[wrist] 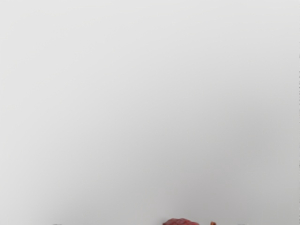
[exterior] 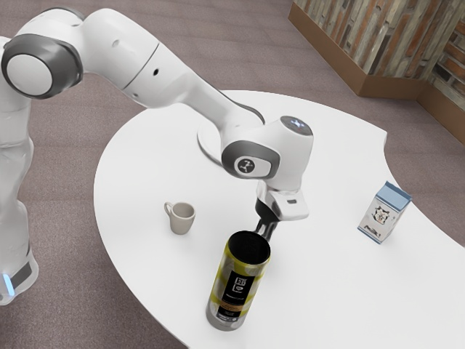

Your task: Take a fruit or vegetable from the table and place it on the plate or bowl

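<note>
Looks early-to-mid task, approx at the grasp step. Can see gripper (exterior: pixel 266 225) down low by the tabletop (exterior: pixel 145 167), tucked right behind a tall black-and-yellow can (exterior: pixel 238 280) and partly hidden by its rim; can't tell whether wide, narrow or holding anything. In wrist view, spot a red lumpy thing (wrist: pixel 181 221) right under the hand, on bare white tabletop. Prob the fruit or veg, but too little of it in sight to name. No sign of it lifted clear, so can't count the pick as done. Can make out a flat round white shape (exterior: pixel 206 145) poking from under the forearm, apart from gripper toward exterior view's upper left; likely the plate, not certain. Visible part bare. Also 1 cup (exterior: pixel 180 217) and 1 carton (exterior: pixel 383 211) on tabletop, neither part of the job. Left to do, judging from this: confirm grip on red item, lift past the can w/o knocking it, carry over to plate, set down, release.
</note>
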Tool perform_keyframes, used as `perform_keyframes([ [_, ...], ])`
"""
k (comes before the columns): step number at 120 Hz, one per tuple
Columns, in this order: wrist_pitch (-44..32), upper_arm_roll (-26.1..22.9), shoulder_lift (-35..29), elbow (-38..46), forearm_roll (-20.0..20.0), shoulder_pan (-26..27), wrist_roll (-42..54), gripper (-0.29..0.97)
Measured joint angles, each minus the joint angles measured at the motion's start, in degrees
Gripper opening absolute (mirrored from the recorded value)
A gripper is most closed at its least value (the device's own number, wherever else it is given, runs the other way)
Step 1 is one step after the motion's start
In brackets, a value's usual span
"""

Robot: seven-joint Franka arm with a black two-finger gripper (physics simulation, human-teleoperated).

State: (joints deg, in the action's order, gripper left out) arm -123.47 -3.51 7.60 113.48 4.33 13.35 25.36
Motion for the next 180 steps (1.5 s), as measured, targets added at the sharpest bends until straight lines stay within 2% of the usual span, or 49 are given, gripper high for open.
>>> perform_keyframes([
  [8,-0.1,-0.1,-0.1,0.0,-0.2,0.1,0.0,0.27],
  [20,-0.1,-0.1,-0.3,0.0,-0.8,0.4,0.1,0.17],
  [31,-0.1,-0.2,-1.7,0.0,-2.3,0.7,0.1,0.14],
  [47,1.7,0.1,-9.1,0.4,-5.0,0.8,0.0,0.14],
  [58,4.8,3.0,-13.6,0.4,-7.5,1.2,0.2,0.13],
  [74,8.3,11.0,-16.0,0.1,-9.8,-3.1,1.6,0.12],
  [87,9.9,13.3,-15.9,-0.5,-10.6,-6.8,3.5,0.12],
  [100,10.9,12.7,-15.7,-0.7,-10.8,-13.4,5.7,0.12],
  [107,11.2,10.2,-15.0,-1.0,-10.7,-19.2,7.0,0.12],
  [118,11.6,6.6,-9.6,-6.0,-10.4,-25.2,9.1,0.13],
  [143,12.0,4.8,-2.8,-12.0,-10.1,-29.1,13.1,0.13],
  [145,12.0,4.8,-2.6,-12.3,-10.0,-29.3,13.4,0.14],
  [161,12.2,4.8,-1.9,-12.9,-9.8,-29.4,15.4,0.46],
  [172,12.2,4.6,-3.1,-12.4,-9.8,-28.3,16.3,0.57],
  [180,13.3,5.3,-7.0,-11.6,-10.3,-24.3,14.6,0.61],
])
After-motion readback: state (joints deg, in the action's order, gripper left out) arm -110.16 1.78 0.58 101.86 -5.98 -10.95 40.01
